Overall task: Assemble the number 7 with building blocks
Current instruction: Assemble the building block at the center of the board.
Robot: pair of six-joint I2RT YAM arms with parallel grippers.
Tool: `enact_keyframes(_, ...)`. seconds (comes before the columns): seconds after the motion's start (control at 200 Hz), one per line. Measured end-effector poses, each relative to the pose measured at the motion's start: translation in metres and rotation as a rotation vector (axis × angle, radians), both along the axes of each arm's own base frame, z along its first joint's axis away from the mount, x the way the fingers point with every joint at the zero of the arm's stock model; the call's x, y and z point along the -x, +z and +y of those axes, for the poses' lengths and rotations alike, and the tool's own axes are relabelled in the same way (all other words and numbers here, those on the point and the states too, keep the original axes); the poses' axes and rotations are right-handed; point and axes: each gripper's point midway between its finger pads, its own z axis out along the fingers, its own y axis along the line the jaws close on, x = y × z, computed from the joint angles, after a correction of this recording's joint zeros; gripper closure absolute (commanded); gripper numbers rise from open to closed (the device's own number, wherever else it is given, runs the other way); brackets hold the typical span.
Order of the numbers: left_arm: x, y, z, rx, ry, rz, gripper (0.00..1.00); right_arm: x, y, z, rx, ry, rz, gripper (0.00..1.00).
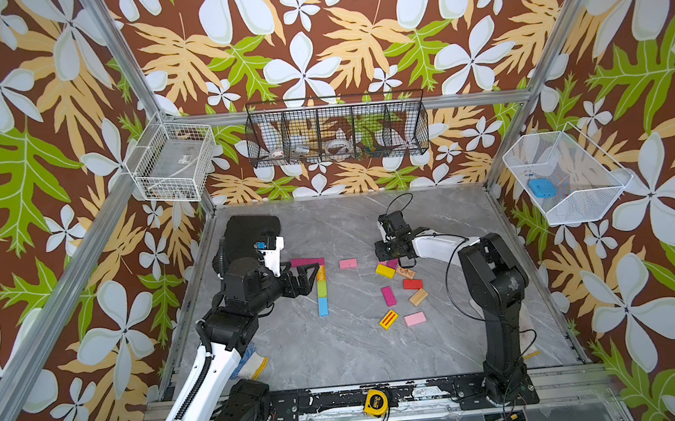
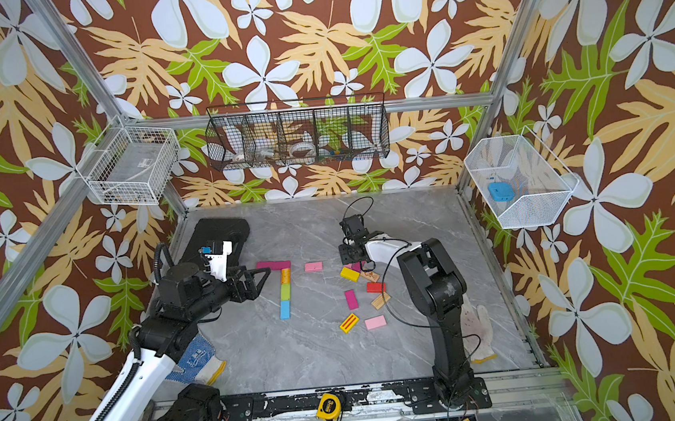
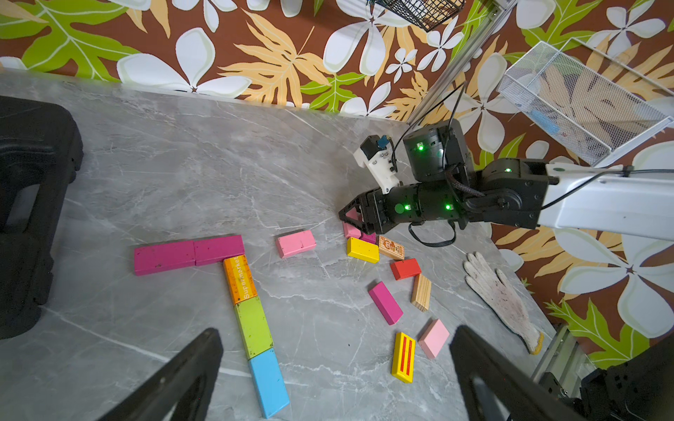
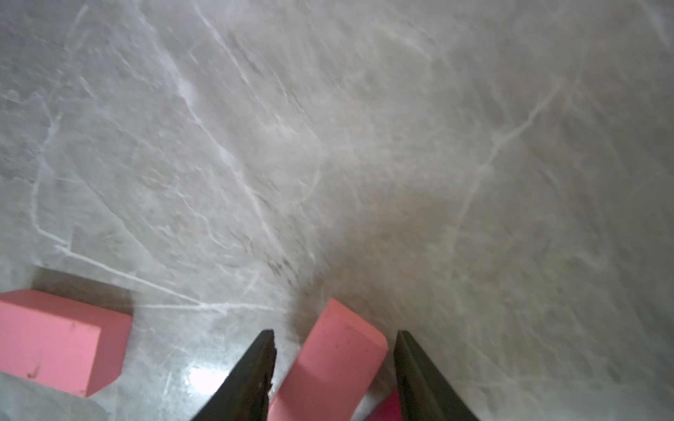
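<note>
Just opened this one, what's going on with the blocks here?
Two robot arms are building a 7 from coloured blocks. The shape already reads as one: two magenta blocks form the top bar, and an orange block, a green block and a blue block run down as the stem. The left gripper hangs open near the 7's corner. The right gripper is down at the loose blocks, jaws either side of a pink block with gaps showing, so not clamped yet.

Yellow tape measure point(image 1: 375, 402) on the front rail point(image 1: 327, 400); white glove point(image 3: 501, 291) on grey table point(image 1: 340, 357).
</note>
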Motion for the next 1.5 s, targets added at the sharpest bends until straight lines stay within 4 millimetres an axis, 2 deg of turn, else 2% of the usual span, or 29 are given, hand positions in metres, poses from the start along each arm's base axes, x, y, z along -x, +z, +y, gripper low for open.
enact_keyframes(0.12,0.000,0.000,0.000,0.000,0.000,0.000,0.00,0.007,-0.004,-0.001,0.006,0.001,0.012,0.48)
enact_keyframes(0.3,0.000,0.000,0.000,0.001,-0.001,0.000,0.00,0.008,-0.005,0.008,0.008,0.027,0.006,0.70)
enact_keyframes(0.586,0.002,0.000,0.000,0.001,-0.001,-0.003,0.00,0.004,-0.004,0.032,0.084,0.276,-0.016,0.82)
enact_keyframes(0.716,0.003,0.000,0.001,0.002,0.000,-0.007,0.00,0.005,-0.002,0.039,0.136,0.459,-0.021,0.84)
enact_keyframes(0.961,0.003,0.001,0.003,-0.002,0.014,-0.014,0.00,0.017,0.006,0.037,0.160,0.758,-0.033,0.83)
enact_keyframes(1.121,0.003,0.001,0.003,-0.003,0.015,-0.014,0.00,0.024,0.008,0.053,0.152,0.953,-0.049,0.84)
enact_keyframes(1.271,0.003,0.001,0.004,-0.005,0.017,-0.018,0.00,0.031,-0.002,0.057,0.148,1.081,-0.032,0.84)
enact_keyframes(1.502,0.003,0.002,0.005,-0.006,0.021,-0.021,0.00,0.036,-0.005,0.063,0.155,1.224,-0.049,0.84)
